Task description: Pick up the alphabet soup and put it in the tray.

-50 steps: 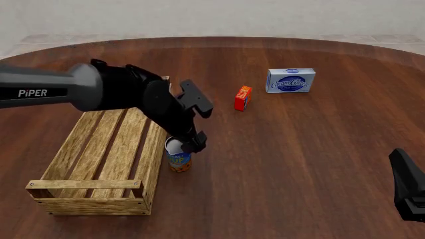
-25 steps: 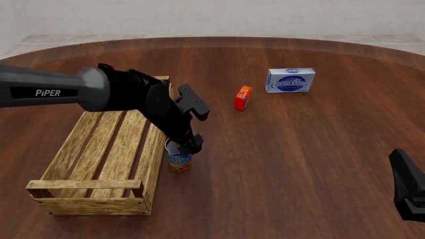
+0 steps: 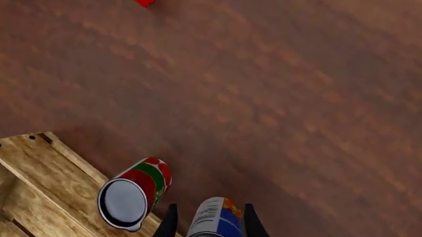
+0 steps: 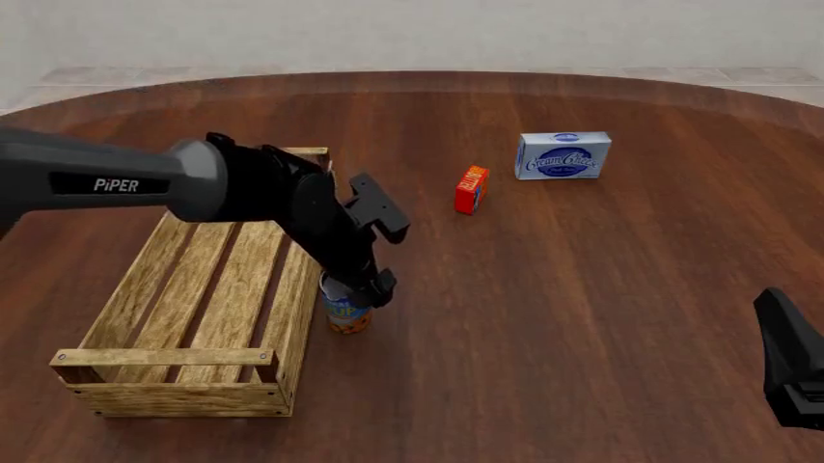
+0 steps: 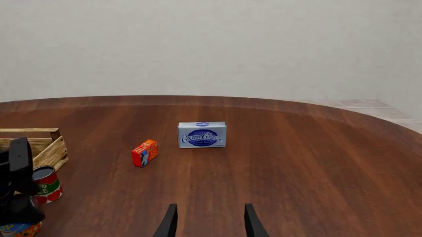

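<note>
The alphabet soup [image 4: 345, 314] stands upright on the table, right against the outer right side of the tray [image 4: 174, 358]. My left gripper [image 4: 372, 288] is down over the can's top. In the left wrist view the alphabet soup [image 3: 218, 223] sits between the two fingers of the left gripper [image 3: 209, 210]. The jaws are open and straddle it at about the same spread as the right gripper's. My right gripper [image 5: 209, 208] hovers open and empty near the table's front right, far from the can. The alphabet soup [image 5: 19, 229] shows only partly in the right wrist view.
A can with a red and green label [image 3: 135, 191] stands close beside the soup by the tray corner [image 3: 39, 170]. It is hidden by my arm in the front view. A small orange box [image 4: 472, 189] and a white and blue box [image 4: 563, 155] stand farther back.
My left gripper has come down over the soup can, and its silver top no longer shows in the front view. The can and the right arm have stayed put.
</note>
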Robot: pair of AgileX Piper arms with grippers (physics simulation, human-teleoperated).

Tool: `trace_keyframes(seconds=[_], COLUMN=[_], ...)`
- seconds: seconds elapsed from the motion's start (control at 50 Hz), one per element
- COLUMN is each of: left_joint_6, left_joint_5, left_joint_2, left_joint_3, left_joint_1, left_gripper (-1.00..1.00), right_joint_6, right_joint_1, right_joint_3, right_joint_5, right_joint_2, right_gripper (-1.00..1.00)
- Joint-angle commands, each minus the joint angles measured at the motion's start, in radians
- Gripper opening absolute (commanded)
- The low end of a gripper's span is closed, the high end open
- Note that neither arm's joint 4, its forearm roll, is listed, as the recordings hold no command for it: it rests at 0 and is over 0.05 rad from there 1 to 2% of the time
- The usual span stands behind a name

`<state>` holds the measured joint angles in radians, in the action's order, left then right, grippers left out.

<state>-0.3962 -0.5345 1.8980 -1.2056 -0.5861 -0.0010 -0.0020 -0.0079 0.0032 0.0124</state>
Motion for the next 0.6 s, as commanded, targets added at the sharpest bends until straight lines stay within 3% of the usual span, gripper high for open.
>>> trace_keyframes(seconds=[0.02,0.28,0.6], left_joint_6=[-0.004,-0.018,0.031], left_joint_5=[0.003,-0.009,-0.057], left_joint_2=[0.012,-0.008,-0.106], left_joint_3=[-0.003,-0.013,-0.079], left_joint_1=[0.007,0.009,-0.091], left_gripper=[-1.0,-1.0,-1.0], right_joint_6=[0.001,0.001,0.001], right_joint_1=[0.001,0.002,0.002], right_joint_3=[0.0,0.0,0.0], right_joint_5=[0.0,0.0,0.0], right_joint_2=[-0.002,-0.002,-0.002], right_gripper=[1.0,1.0,1.0])
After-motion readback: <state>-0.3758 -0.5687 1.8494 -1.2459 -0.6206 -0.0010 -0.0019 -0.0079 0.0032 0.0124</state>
